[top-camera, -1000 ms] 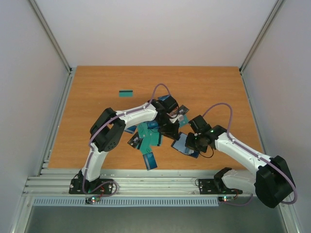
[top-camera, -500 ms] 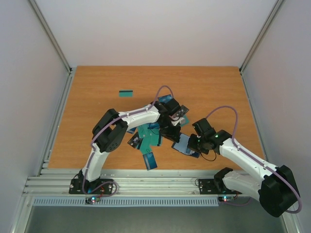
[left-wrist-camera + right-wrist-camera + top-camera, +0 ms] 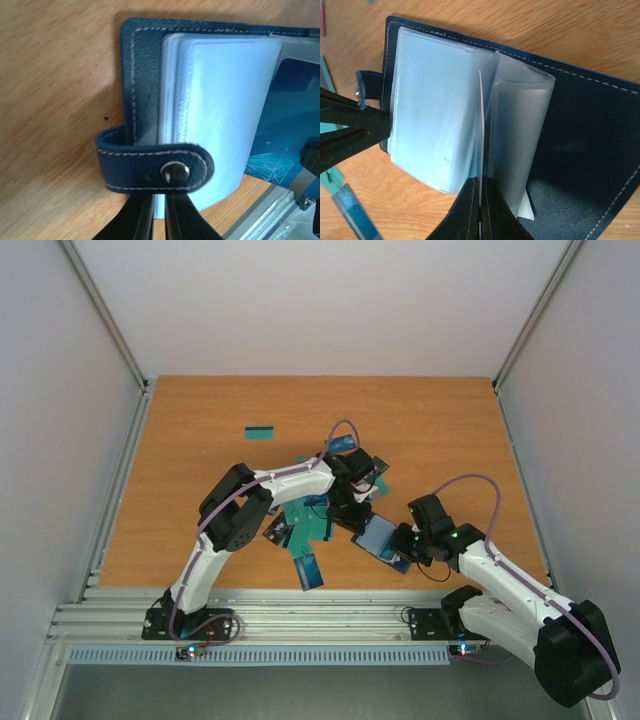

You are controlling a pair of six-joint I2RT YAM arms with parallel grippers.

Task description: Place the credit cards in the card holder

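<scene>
The dark navy card holder (image 3: 378,536) lies open on the table, its clear sleeves (image 3: 220,100) fanned out. My left gripper (image 3: 159,210) is shut on its left edge, just below the clasp tab (image 3: 145,167); its black fingers (image 3: 350,130) show in the right wrist view. My right gripper (image 3: 480,190) is shut on a blue card (image 3: 482,115) that stands upright between the left stack (image 3: 430,110) and the dark cover (image 3: 590,125). Loose credit cards (image 3: 305,522), mostly teal, lie heaped left of the holder under my left arm. No other card is held.
One teal card (image 3: 260,432) lies apart at the back left. Another card (image 3: 308,570) sits near the front edge. A blue card (image 3: 280,165) is held over the holder by my right gripper. The metal rail (image 3: 300,620) runs along the table front.
My right gripper has stayed nearly in place with the card pinched. The left elbow has swung right, and the left jaws have closed slightly on the holder's edge.
</scene>
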